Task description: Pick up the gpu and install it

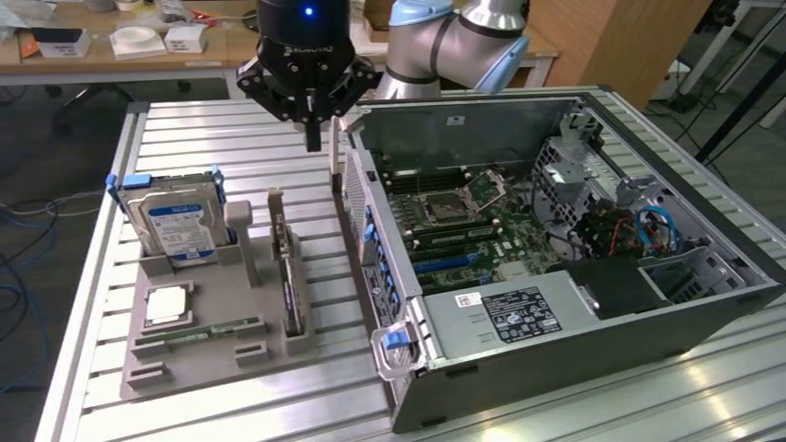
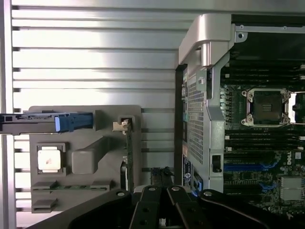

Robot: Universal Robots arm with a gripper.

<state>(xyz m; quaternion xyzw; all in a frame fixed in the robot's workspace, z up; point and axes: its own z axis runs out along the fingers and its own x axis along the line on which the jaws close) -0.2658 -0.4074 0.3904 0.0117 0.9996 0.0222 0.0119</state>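
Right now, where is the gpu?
In the exterior view the gpu stands on edge in the grey holder, between the hard drive on that view's left and the computer case on its right.

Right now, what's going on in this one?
The robot arm's black gripper hangs shut and empty above the slatted metal table, beside the open grey computer case. The gpu, a thin green card with a silver end bracket, stands on edge in the grey parts holder, near the silver hard drive with a blue label. It is not yet picked up.
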